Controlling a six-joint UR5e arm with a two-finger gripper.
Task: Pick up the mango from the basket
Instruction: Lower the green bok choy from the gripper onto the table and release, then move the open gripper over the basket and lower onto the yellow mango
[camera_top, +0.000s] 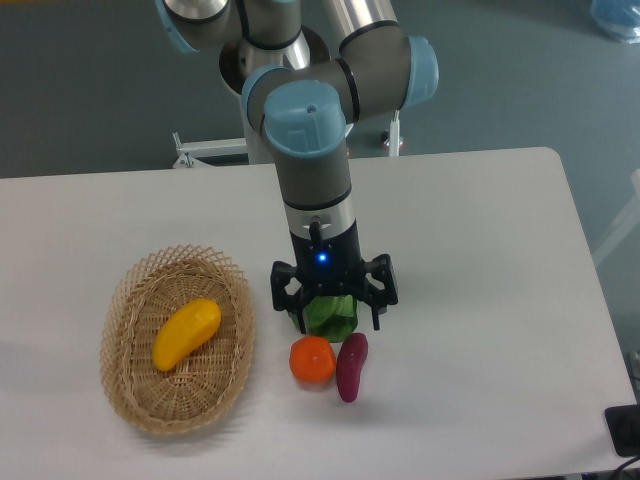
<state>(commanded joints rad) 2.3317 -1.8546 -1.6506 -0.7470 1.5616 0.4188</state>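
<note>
The mango (186, 333), glossy yellow-orange and elongated, lies tilted inside the tan wicker basket (133, 400) at the left of the table. My gripper (333, 319) hangs to the right of the basket, over a green leafy vegetable (332, 315) that lies on the table. The fingers look spread wide. I cannot tell whether they touch it. The gripper is well apart from the mango.
A round orange fruit (313, 360) and a dark purple oblong vegetable (351, 366) lie just in front of the gripper. The white table's (480, 250) front edge is near the basket. A black object (625, 430) sits at the right front corner.
</note>
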